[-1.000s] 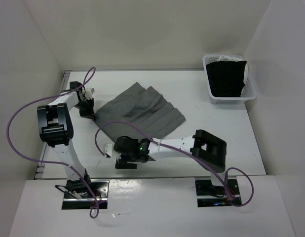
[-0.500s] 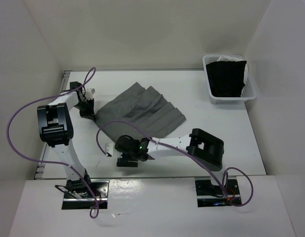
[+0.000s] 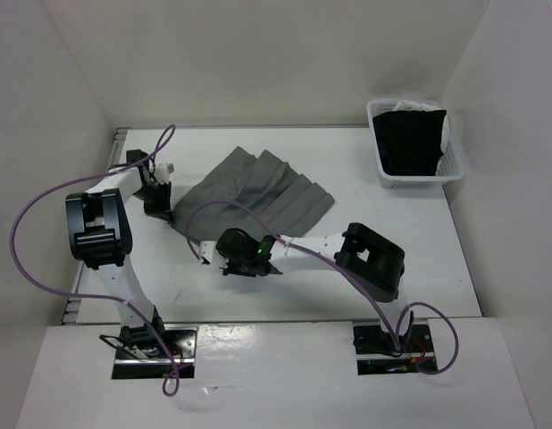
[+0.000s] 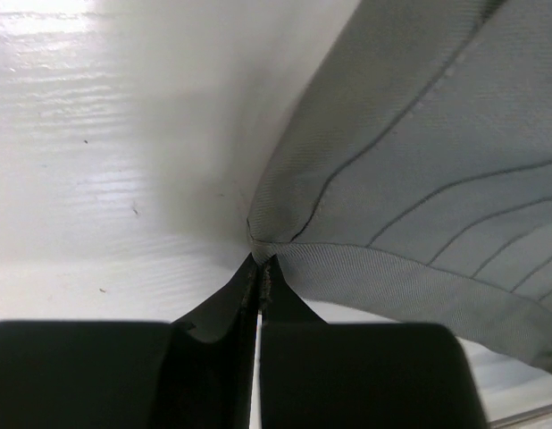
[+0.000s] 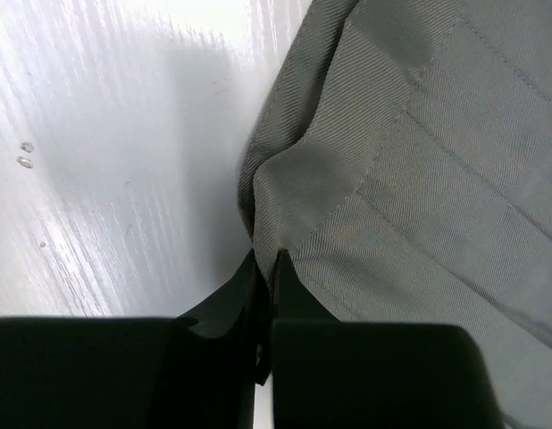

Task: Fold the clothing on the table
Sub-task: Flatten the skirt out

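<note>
While both claws are pinched on cloth, the entry stands thus:

Item: skirt [image 3: 258, 192], mid-grey and pleated, fanned out on the table [image 3: 338, 152]. Seen from overhead, it lies a little toward 11 o'clock from the middle.

Left gripper [image 4: 260, 268]: jaws closed to a sliver on the skirt's edge at its 9 o'clock side. Only a thin lip of hem sits between the tips.

Right gripper [image 5: 265, 266]: jaws likewise closed, on a bunched corner at the skirt's 7 o'clock side. The cloth puckers just above the tips.

Other: basket [image 3: 383, 174] at the table's 2 o'clock corner, holding a black garment [image 3: 410, 143], well apart from the work.

Risk, slip: each hold takes very little fabric, so a brisk lift or sweep would likely pull the hem out of one claw and drop that side askew.

Risk, twist: arms carrying at unequal pace or height could splay the pleats and leave a slanted crease.

Risk, drag: a low carry toward 1 o'clock may scrape the loose cloth along the table and bunch it beneath the fold.

Risk, extra layer: the right claw's bunch may include a second pleat, which would release unevenly on letting go
</note>
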